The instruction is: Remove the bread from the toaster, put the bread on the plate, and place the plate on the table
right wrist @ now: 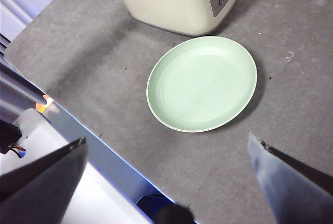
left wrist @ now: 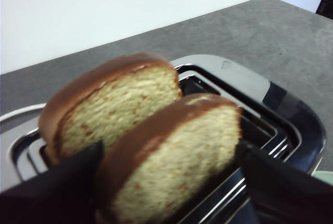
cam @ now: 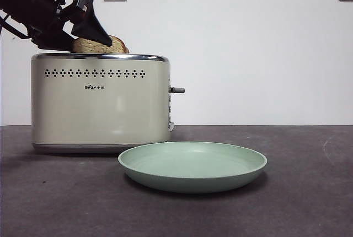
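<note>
I have the left gripper (left wrist: 171,182) at the top of the toaster (cam: 99,102), its fingers (left wrist: 57,190) spread wide on either side of the nearer bread (left wrist: 174,159) slice and not yet clamped on it. That slice stands upright in the toaster slot nearest the gripper, its brown crust well clear of the chrome rim. A second slice (left wrist: 117,104) stands in the farther slot, close beside the first.

To do this step well:
- I centre the fingers on the nearer slice's two side edges, keeping them clear of the second slice and of the slot wires.
- I close gently; the crumb looks soft, and I judge that hard pressure would crush or tear it.
- I lift straight up out of the toaster so the bread does not catch on the slot.

The mint-green plate (cam: 193,165) lies empty on the table (cam: 309,204), just in front of the toaster's lever end. The right gripper (right wrist: 166,182) waits high up, off to the side of the plate, fingers wide apart and holding nothing.
</note>
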Robot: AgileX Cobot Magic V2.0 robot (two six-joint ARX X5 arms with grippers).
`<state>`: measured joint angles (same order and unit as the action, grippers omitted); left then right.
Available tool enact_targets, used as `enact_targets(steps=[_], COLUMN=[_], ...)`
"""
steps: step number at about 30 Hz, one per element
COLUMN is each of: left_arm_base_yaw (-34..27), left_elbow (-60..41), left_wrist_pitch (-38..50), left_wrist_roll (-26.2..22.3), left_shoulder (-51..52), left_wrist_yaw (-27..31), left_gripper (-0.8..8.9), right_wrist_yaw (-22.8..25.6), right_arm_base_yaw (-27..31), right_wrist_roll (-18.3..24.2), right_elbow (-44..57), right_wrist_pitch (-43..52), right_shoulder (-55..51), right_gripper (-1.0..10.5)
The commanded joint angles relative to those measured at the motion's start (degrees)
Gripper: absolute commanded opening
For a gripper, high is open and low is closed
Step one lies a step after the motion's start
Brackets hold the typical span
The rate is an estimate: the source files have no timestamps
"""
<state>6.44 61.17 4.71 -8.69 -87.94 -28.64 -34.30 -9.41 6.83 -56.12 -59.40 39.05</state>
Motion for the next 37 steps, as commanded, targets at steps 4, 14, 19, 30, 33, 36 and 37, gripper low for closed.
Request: enact_targets(steps=[4, 14, 19, 30, 33, 36, 37], left_arm_base_yaw=[0.0, 0.0, 0.0, 0.0, 0.0, 0.0, 0.1], left_elbow=[-0.3, 4.8, 13.4, 32.7, 35.9, 36.9, 36.9], left_wrist_pitch=[-3.5, -5.2, -12.3, -28.3, -31.8, -35.3, -37.3], left_wrist_roll=[-0.8, -0.3, -0.4, -0.4, -0.4, -0.1, -0.1], left_shoulder=[-0.3, 1.3, 2.3, 4.0, 5.8, 8.7, 10.2], left_wrist_yaw=[0.0, -0.3, -0.3, -0.9, -3.0, -3.5, -3.6], left_gripper=[-0.11, -0.08, -0.08, -0.08, -0.08, -0.08, -0.08], right_wrist_yaw=[0.1, 0.1, 0.1, 0.2, 0.2, 0.2, 0.2], right_arm_base_yaw=[-0.1, -0.1, -0.1, -0.1, -0.1, -0.1, -0.1], right_wrist_roll=[-0.4, -0.4, -0.4, -0.4, -0.4, -0.3, -0.4], right_elbow=[0.0, 0.0, 0.0, 0.0, 0.0, 0.0, 0.0], right_wrist_pitch=[0.2, 0.2, 0.2, 0.2, 0.2, 0.4, 0.5], right_shoulder=[0.0, 0.0, 0.0, 0.0, 0.0, 0.4, 0.7], right_gripper=[6.6, 6.6, 6.6, 6.6, 6.6, 6.6, 6.6])
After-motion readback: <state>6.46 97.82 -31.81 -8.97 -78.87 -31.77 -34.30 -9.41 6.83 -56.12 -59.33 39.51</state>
